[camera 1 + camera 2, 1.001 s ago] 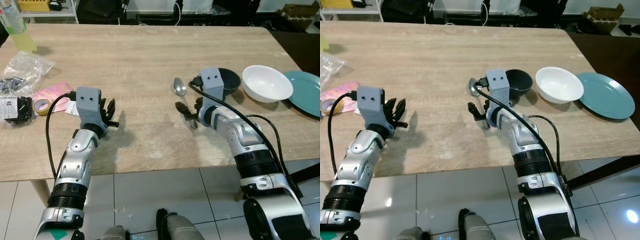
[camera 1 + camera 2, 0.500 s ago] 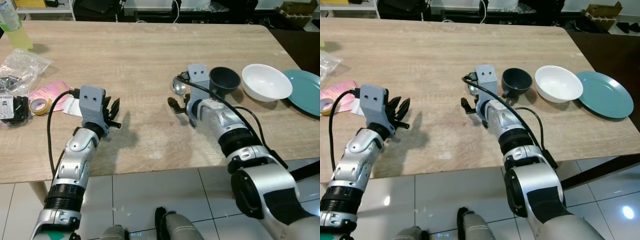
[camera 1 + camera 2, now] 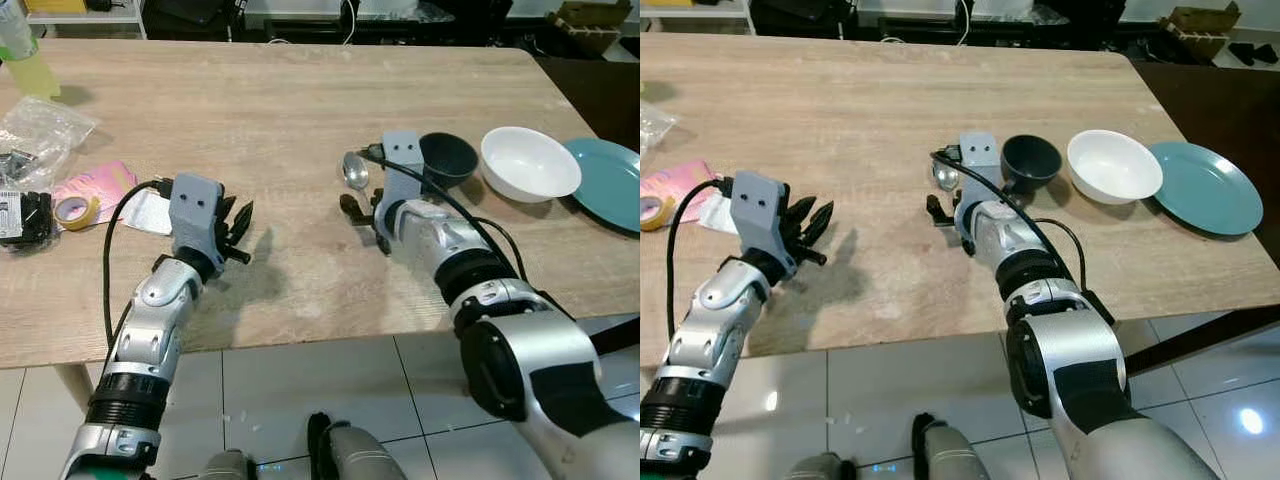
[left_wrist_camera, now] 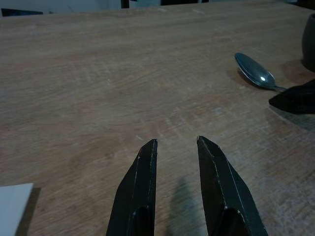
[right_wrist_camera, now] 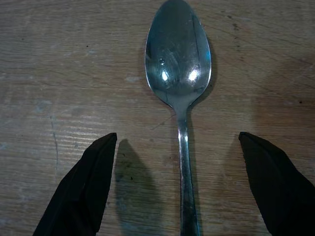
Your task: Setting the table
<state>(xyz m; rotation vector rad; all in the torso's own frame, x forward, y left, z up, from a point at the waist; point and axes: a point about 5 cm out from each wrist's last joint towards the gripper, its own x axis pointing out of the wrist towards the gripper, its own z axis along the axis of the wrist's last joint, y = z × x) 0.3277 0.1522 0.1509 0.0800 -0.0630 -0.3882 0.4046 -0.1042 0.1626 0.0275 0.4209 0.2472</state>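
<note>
Plainly, right gripper (image 5: pixel 177 187) jaws spread wide astride the spoon (image 5: pixel 178 73); left gripper (image 4: pixel 176 143) jaws slightly apart.

No lettering, number or brand mark can be read anywhere; the black packet with a white label (image 3: pixel 14 213) on the table to the left of the left gripper is too blurred

spoon (image 5: pixel 178 78): 1
dark cup (image 3: pixel 447 158): 1
white bowl (image 3: pixel 530 165): 1
teal plate (image 3: pixel 607 183): 1
tape roll (image 3: pixel 73 211): 1
pink packet (image 3: pixel 98 183): 1
clear plastic bag (image 3: pixel 38 125): 1
yellow-green bottle (image 3: pixel 24 55): 1
table (image 3: pixel 270 110): 1
grippers: 2, left gripper (image 4: pixel 176 147), right gripper (image 5: pixel 178 142)
</note>
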